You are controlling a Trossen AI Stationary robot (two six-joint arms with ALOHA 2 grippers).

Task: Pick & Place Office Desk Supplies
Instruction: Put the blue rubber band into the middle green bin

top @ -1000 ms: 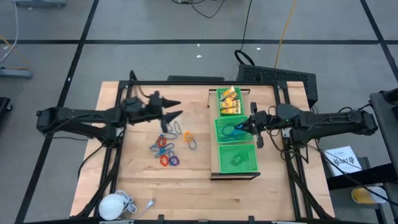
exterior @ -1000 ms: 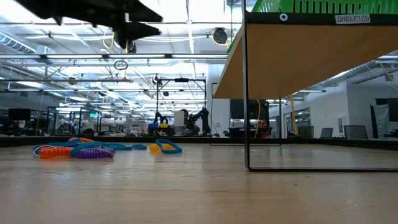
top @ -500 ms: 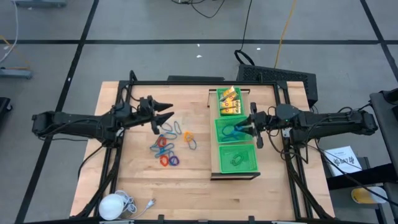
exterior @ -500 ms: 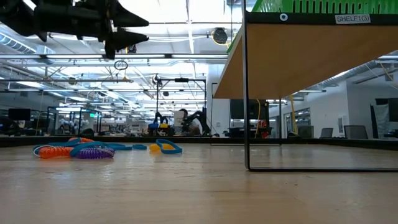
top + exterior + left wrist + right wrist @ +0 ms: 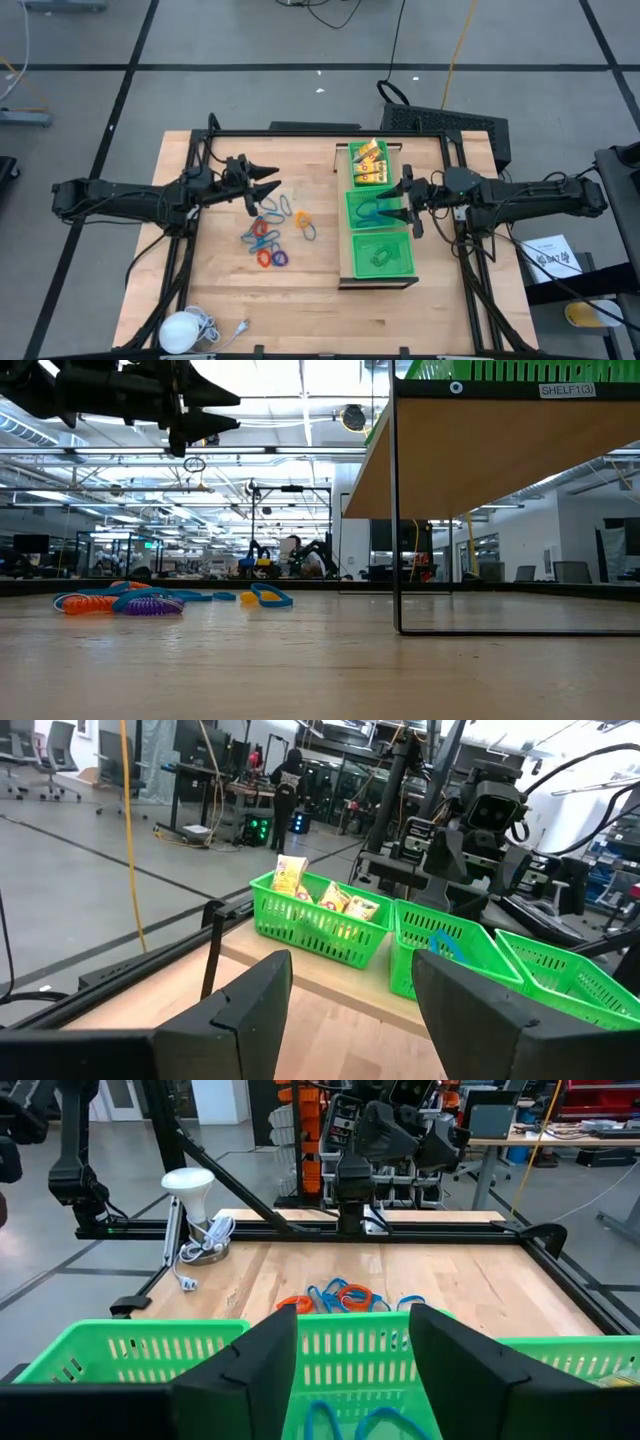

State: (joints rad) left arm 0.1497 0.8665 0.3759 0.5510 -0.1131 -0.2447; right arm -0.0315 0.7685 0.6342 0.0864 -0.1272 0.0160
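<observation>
Now the left end effector has pulled back, open and empty, above the rings on the counter. Open too, the right end effector just dropped blue clips into the middle basket.

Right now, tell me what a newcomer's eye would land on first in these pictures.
The row of three green mesh baskets on a raised shelf at the table's right draws the eye first; the far one holds yellow packets. The right gripper hangs open over the middle basket, where blue clips lie. On the bare wood left of the shelf lies a bright scatter of coloured rings, with the left gripper open above it.
</observation>
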